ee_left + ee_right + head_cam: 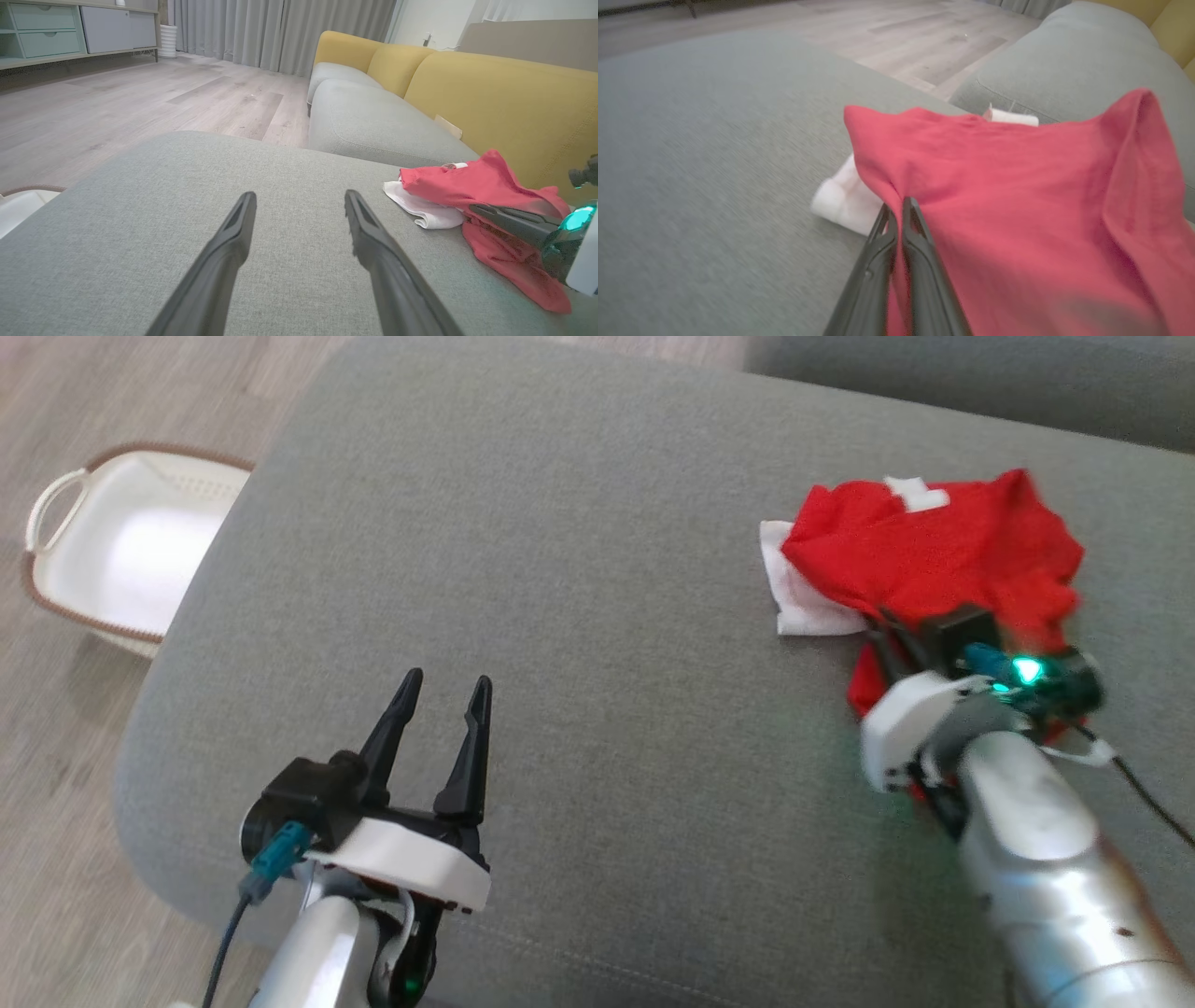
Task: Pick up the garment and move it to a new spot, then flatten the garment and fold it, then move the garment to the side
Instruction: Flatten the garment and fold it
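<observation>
**Crumpled red sports jersey with white sleeve [934, 551] gripped at upper right**

Heaped on the grey fabric sofa cushion [607, 569], upper right of the head view. Clenched on its near red edge: the right pincer [897, 204]. Lower left, released and spread wide above bare cushion: the left pincer [446, 679].

A wide grey woven-fabric sofa seat cushion [597, 569] adjoins a second grey seat cushion [373, 126], with mustard-yellow back cushions [504, 102] behind both. A white plastic laundry basket with a brown rim [140, 551] stands on the pale wood-plank floor [56, 411] beside the sofa. Grey pleated curtains [261, 32] hang beyond.
</observation>
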Tool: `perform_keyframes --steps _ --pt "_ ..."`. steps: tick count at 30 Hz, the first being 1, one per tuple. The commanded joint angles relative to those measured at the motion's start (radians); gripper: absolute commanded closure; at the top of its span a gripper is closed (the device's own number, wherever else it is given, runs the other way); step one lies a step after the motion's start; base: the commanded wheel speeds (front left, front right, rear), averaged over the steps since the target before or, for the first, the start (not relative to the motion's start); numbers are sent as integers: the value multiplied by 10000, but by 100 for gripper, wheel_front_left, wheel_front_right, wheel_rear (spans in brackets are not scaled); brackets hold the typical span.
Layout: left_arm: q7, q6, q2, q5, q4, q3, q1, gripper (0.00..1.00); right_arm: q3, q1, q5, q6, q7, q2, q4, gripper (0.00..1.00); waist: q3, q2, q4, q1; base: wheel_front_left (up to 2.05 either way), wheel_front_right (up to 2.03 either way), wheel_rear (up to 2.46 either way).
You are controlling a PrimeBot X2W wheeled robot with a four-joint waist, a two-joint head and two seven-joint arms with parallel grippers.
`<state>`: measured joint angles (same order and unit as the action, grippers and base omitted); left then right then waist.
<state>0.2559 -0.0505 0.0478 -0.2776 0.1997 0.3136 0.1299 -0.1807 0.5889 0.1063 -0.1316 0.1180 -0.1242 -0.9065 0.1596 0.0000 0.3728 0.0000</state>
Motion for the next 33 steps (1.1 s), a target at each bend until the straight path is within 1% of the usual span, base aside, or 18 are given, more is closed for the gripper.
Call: perform_keyframes --steps 1,2,3,5,9,11,15,18,19,22,25,30,33 --pt "59 61 25 -91 -258 -263 429 0 -528 537 -473 9 389 395 316 100 -191 0 -167 0 0 0 0" --pt "59 58 25 -83 -245 -253 411 0 -802 623 -732 9 547 486 391 100 -256 0 -214 0 0 0 0" --pt "59 58 25 -83 -245 -253 411 0 -802 623 -732 9 547 486 391 100 -256 0 -214 0 0 0 0" --pt "59 51 24 -64 -212 -248 380 0 -1375 819 -1301 9 762 607 643 100 -385 0 -303 0 0 0 0" --pt "59 35 24 -28 -183 -255 332 0 -2527 1180 -3042 9 959 714 1677 100 -584 0 -407 0 0 0 0" --pt "59 33 24 -2 -171 -308 293 0 -2866 1354 -3859 9 1000 725 2357 100 -668 0 -452 0 0 0 0" --pt "59 25 24 41 -178 -481 187 0 -2988 1559 -5596 9 1041 730 3885 100 -781 0 -558 0 0 0 0" --pt "59 21 24 37 -219 -619 81 0 -2638 1598 -6759 9 1016 554 4935 100 -821 0 -683 0 0 0 0" --pt "59 17 24 27 -229 -642 42 0 -2419 1558 -7040 9 895 416 5101 100 -825 0 -729 0 0 0 0" --pt "59 -6 24 3 -251 -571 6 0 -1743 1355 -6994 9 424 -256 5009 100 -795 0 -816 0 0 0 0" --pt "59 15 24 -24 -272 -505 32 0 -978 943 -6594 9 -91 -852 4453 100 -731 0 -886 0 0 0 0" --pt "59 24 24 -33 -243 -477 96 0 -275 137 -5465 9 -853 -1888 3566 100 -604 0 -990 0 0 0 0" --pt "59 43 24 -30 -243 -540 114 0 144 -305 -5007 9 -1216 -2265 3076 100 -564 0 -1121 0 0 0 0"
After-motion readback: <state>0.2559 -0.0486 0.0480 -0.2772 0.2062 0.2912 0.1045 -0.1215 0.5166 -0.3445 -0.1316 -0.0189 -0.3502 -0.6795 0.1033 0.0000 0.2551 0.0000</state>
